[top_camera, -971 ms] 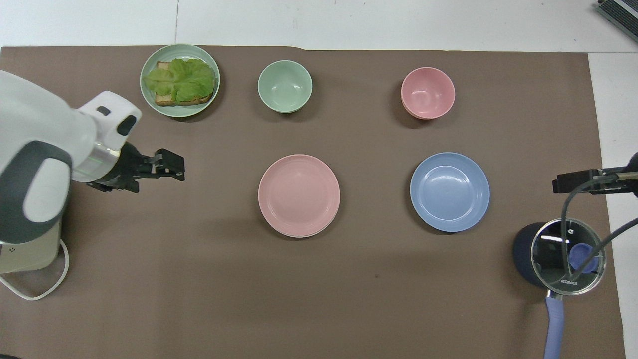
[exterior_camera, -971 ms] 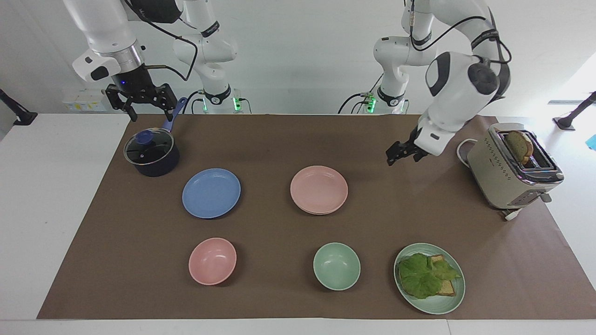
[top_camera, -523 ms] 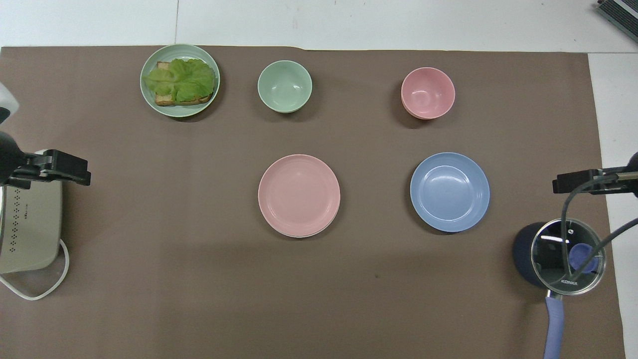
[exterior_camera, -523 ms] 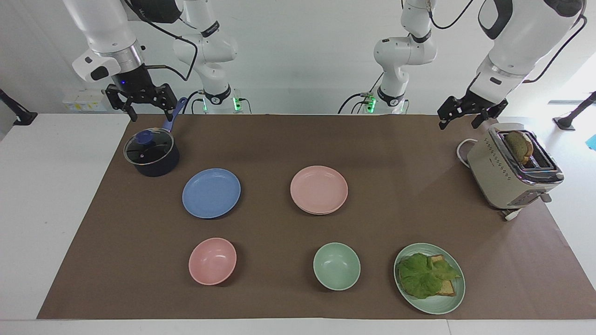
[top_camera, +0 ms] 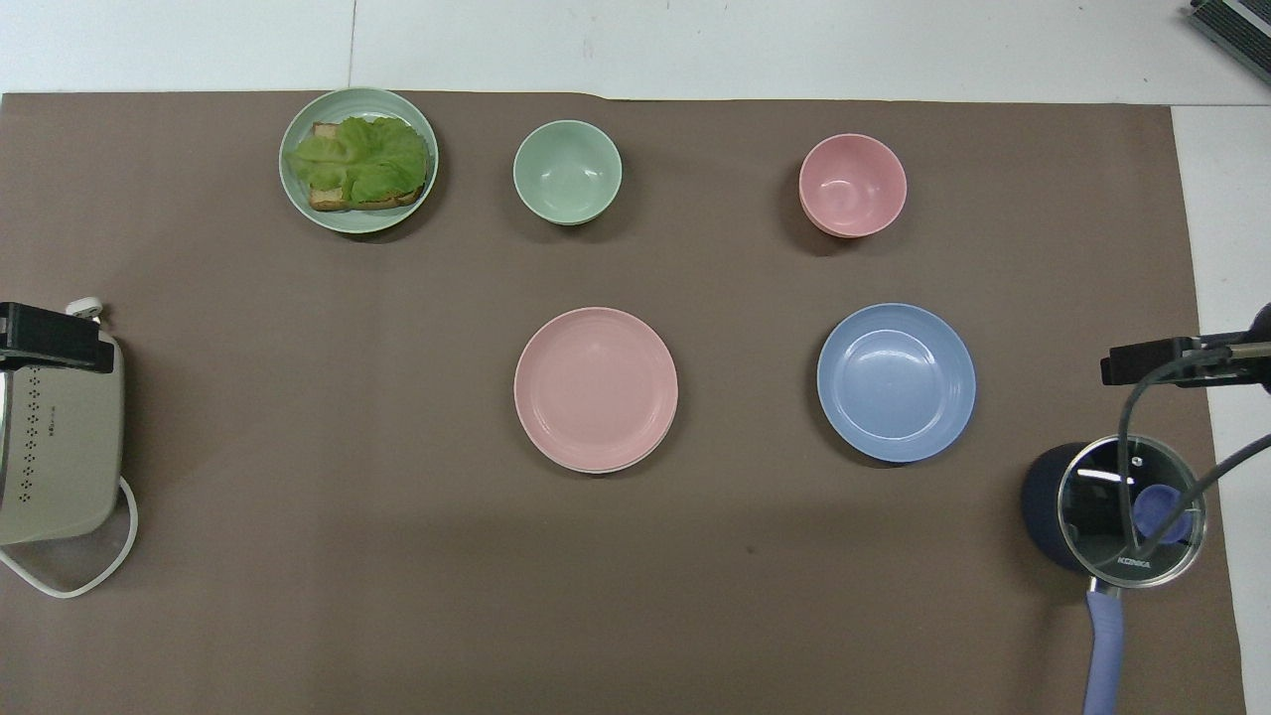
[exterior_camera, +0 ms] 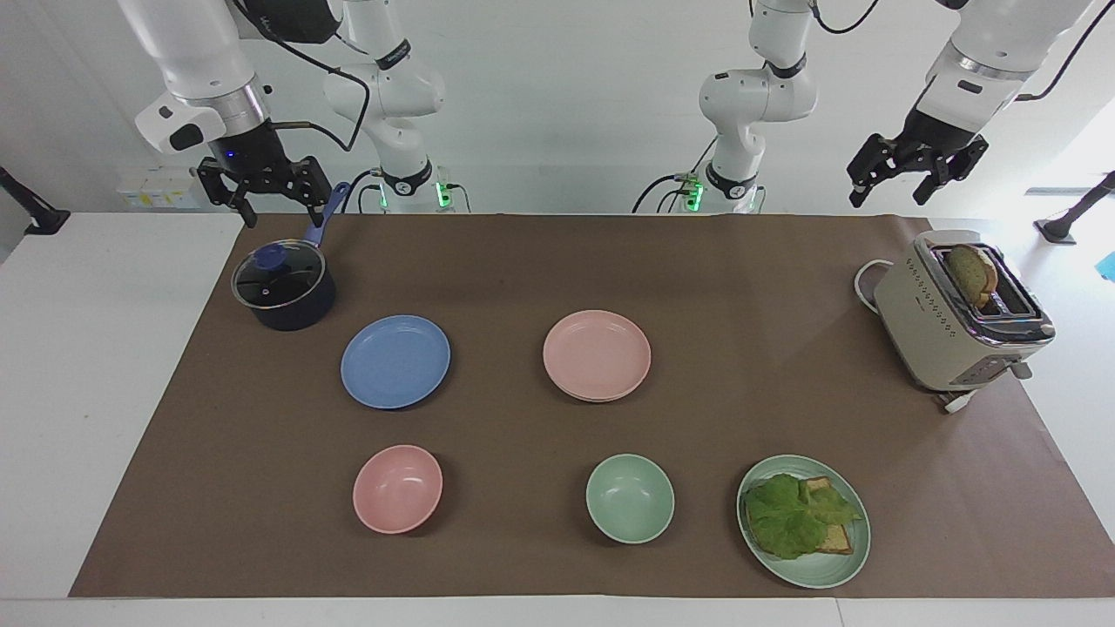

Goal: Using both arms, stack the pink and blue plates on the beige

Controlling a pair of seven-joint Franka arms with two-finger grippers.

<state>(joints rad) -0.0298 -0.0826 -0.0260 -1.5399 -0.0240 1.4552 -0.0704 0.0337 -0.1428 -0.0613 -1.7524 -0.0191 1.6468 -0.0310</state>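
Pink plate (exterior_camera: 597, 354) sits mid-frame on the beige plate (exterior_camera: 610, 396), w/ only a pale rim showing under it; blue plate (exterior_camera: 395, 360) beside it, center-left. Left gripper (exterior_camera: 915, 170) upper right, right gripper (exterior_camera: 264, 190) upper left above the pot (exterior_camera: 284, 286); both w/ fingers apart, holding nothing, well apart from the plates.

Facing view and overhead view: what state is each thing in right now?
pink plate: stacked on the beige plate, only a rim sliver showing
blue plate: alone on the mat, empty
pot: lid on
toaster: toast sticking up
left gripper: open, raised, empty
right gripper: open, above the pot, empty
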